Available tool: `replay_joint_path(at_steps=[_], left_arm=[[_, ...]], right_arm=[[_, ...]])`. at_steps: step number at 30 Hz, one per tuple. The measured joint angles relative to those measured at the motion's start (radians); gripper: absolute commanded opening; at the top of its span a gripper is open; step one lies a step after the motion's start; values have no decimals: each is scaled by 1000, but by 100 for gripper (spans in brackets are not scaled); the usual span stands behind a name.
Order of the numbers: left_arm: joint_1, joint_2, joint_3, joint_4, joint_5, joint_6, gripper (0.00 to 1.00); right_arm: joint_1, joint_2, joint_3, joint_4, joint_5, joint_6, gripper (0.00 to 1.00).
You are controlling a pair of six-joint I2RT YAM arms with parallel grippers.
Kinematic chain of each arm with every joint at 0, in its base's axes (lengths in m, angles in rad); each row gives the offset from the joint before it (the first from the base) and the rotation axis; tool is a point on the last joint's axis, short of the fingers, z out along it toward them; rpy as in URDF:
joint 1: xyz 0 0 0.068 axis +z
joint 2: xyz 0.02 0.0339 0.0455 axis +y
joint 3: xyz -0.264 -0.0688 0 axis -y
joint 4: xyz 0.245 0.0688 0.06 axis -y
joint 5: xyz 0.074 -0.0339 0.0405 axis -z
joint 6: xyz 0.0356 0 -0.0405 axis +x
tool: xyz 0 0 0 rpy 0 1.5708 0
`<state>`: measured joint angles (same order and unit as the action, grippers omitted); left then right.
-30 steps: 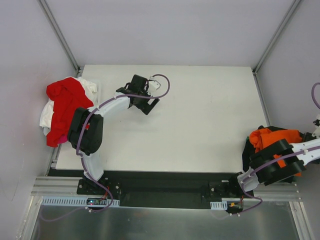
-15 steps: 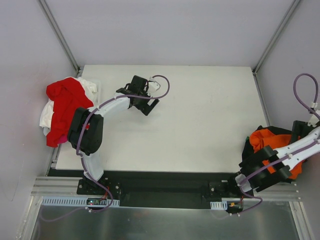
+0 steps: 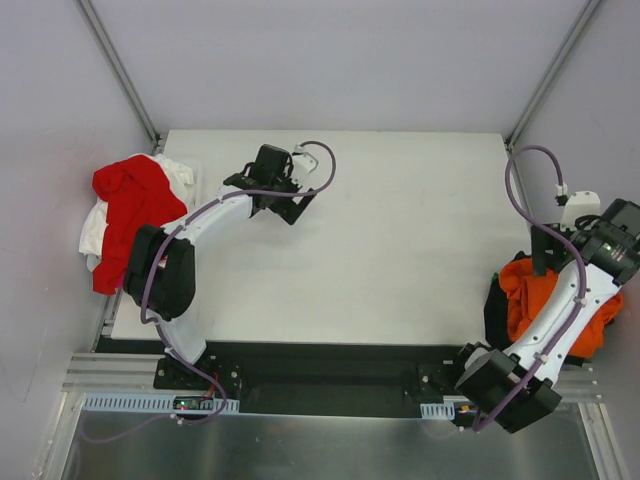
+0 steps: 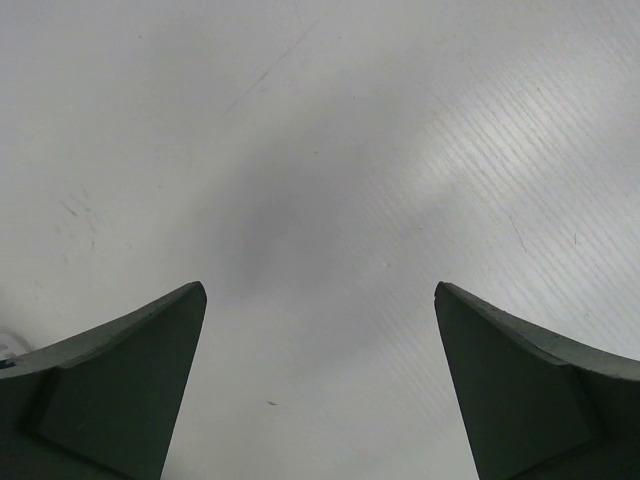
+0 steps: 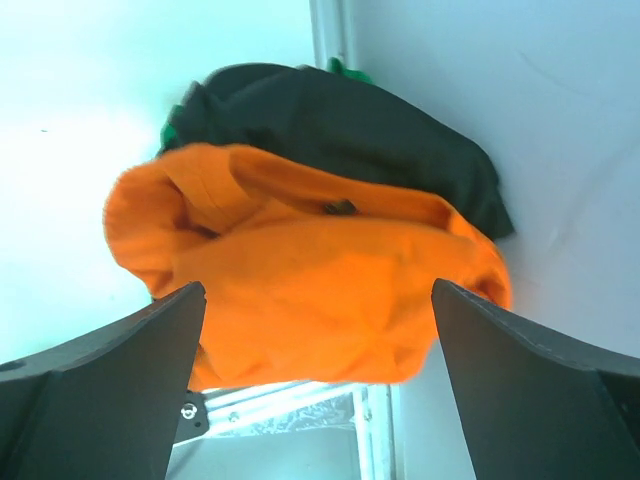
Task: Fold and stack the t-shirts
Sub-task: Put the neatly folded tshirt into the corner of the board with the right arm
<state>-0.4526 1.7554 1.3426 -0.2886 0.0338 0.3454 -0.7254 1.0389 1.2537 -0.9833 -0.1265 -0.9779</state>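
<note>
A crumpled bright orange t-shirt lies at the table's right edge on a black t-shirt. My right gripper hangs above the orange one, open, with nothing between its fingers. A red t-shirt is heaped on a white one at the left edge. My left gripper is open over the bare white table, right of that heap.
Grey walls and metal corner posts close in the table on three sides. An aluminium rail runs along the near edge below the orange shirt. A bit of green cloth peeks from behind the black shirt.
My right gripper has opened and lifted off the orange t-shirt, its arm swinging up and back. The orange shirt stays on the black one. The left arm has shifted only slightly.
</note>
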Motion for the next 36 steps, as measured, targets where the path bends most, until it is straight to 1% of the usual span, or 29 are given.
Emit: replay_joint_path(at_steps=[2,4,8,10,13,15,17,20,24,28,32,36], left_arm=[[0,-21,0,0,-10,-14,99],[0,-43,0,0,-32,-35,99],[8,-82,0,-2,-73,-99,99],[23,-93,1,-4,-72,-127,95],[65,-95,9,-15,-58,-163,94],[115,-95,9,-26,-37,-189,98],[155,-95,9,-36,-24,-206,99],[203,-95,9,-53,-19,-222,99],[203,-109,-5,-64,-74,-195,99],[195,-172,-45,-72,-194,-117,99],[195,-289,-73,-87,-320,-31,99],[195,-463,-101,-82,-414,43,99]], right_arm=[[50,23,-6,13,21,26,100],[129,38,-19,29,64,58,100],[346,43,-35,68,166,120,100],[453,63,-34,87,215,159,100],[621,137,-28,108,303,218,100],[726,209,-15,124,369,258,100],[813,284,-6,156,430,290,100],[926,357,13,180,481,322,100],[1019,453,82,204,510,346,100],[1100,519,107,247,568,336,100],[1164,558,84,308,611,319,100],[1170,577,47,355,618,307,100]])
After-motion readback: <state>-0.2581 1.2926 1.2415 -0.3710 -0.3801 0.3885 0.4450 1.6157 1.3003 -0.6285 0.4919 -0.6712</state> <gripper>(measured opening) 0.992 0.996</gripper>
